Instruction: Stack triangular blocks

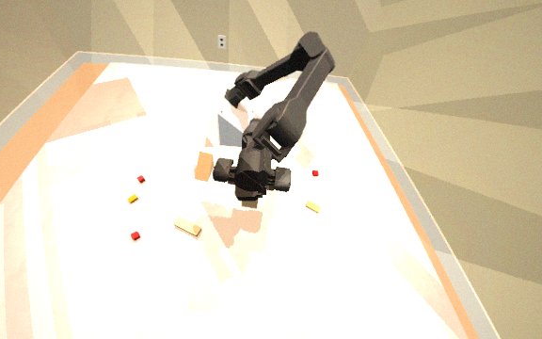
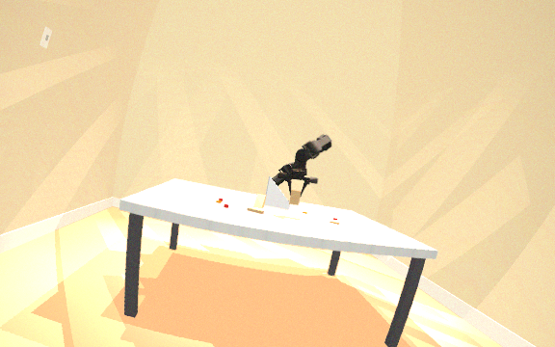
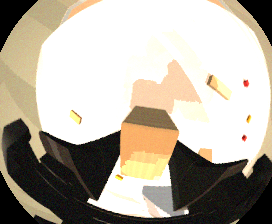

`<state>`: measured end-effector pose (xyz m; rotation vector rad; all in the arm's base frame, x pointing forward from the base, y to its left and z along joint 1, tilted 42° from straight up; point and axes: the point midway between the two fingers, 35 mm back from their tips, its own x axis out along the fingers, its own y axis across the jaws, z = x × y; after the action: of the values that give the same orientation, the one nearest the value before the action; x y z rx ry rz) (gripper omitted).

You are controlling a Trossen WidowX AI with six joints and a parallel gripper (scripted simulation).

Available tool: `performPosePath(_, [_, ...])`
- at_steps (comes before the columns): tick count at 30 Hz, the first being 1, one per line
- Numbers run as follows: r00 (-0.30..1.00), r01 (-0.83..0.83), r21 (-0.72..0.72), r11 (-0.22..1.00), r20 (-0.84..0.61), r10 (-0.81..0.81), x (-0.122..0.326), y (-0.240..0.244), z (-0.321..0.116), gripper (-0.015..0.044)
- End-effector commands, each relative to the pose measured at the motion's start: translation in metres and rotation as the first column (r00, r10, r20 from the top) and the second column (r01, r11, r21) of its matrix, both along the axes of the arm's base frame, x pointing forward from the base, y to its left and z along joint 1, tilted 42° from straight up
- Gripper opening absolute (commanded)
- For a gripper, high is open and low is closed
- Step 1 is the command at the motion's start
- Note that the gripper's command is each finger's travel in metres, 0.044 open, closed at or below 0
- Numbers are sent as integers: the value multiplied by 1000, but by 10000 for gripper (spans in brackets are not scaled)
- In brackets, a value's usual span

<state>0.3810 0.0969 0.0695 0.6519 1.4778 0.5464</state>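
A tan triangular block point(image 1: 249, 203) point(image 2: 295, 197) point(image 3: 148, 150) is held between the fingers of my gripper point(image 2: 296, 192) point(image 3: 149, 137), which is shut on it. In the exterior view the held block hangs above the table top point(image 2: 239, 226). Its dark end face shows in the wrist view; which way its slope faces I cannot tell. The other triangular block point(image 1: 203, 166) point(image 3: 205, 154) stands on the table, left of my gripper in the top view and beyond the right finger in the wrist view. My wrist hides the fingertips in the top view.
A grey upright panel point(image 1: 230, 131) point(image 2: 276, 195) stands behind the other block, near the arm base. A flat plank point(image 1: 187, 227) point(image 3: 219, 87) lies at the front left. Red cubes point(image 1: 141, 179) point(image 1: 135, 235) point(image 1: 315, 173) and small yellow pieces point(image 1: 133, 199) point(image 1: 312, 206) lie to both sides.
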Motion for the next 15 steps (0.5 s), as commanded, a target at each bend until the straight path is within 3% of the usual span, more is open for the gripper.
performPosePath(1, [998,-14,-22,1000,-69,12,-5,-1,8,0])
performPosePath(15, [995,-15,-44,999,-95,10,-7,-34,-4,0])
